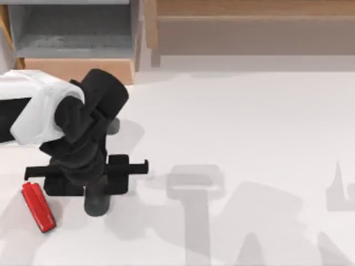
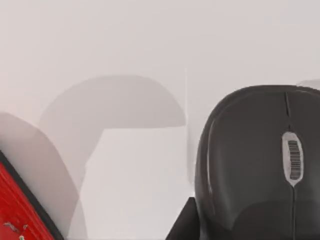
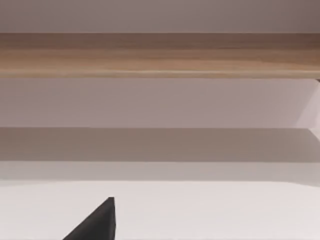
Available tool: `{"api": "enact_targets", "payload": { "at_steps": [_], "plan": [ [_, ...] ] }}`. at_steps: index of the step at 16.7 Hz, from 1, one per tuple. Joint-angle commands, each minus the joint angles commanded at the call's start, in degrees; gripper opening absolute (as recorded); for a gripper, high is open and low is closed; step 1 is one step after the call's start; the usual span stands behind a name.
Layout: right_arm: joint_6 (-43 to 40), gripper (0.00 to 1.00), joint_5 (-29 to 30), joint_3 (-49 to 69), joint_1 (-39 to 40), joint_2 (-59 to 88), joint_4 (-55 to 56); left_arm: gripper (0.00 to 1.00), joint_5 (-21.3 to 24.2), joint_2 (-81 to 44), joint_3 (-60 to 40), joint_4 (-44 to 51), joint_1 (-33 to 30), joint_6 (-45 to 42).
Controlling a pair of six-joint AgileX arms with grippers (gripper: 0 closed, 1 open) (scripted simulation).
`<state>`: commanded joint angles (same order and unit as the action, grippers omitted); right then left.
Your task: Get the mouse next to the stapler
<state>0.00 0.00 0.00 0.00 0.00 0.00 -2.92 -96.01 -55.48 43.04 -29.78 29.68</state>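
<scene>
Left gripper (image 1: 95, 191): low over the white surface (image 1: 233, 138), at its left; cannot tell how far open
Mouse: dark grey shiny rounded mouse (image 2: 255, 165) with scroll wheel; under left gripper
Stapler: small shiny red bar stapler (image 1: 38, 206); just beside the mouse
Writing: none readable

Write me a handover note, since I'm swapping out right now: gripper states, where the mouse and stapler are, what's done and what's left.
Left gripper: low over the table's left side, around the dark mouse; whether it is clamped cannot be told.
Right gripper: a dark fingertip over bare table, idle.
Stapler: red, lying at the left edge, just left of the left gripper.
Done: mouse brought close beside the stapler.
Left: confirm the mouse is set down, release, withdraw the arm.
</scene>
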Motion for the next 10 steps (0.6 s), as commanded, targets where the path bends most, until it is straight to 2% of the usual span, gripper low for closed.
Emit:
{"api": "enact_targets", "payload": {
  "at_steps": [6,10],
  "plan": [
    [0.00,1.00,0.00,0.00,0.00,0.00,0.00,0.00,0.05,-0.69,0.69,0.07,0.00,-0.02],
    [0.00,1.00,0.00,0.00,0.00,0.00,0.00,0.30,0.05,-0.69,0.69,0.07,0.00,-0.02]
  ]
}}
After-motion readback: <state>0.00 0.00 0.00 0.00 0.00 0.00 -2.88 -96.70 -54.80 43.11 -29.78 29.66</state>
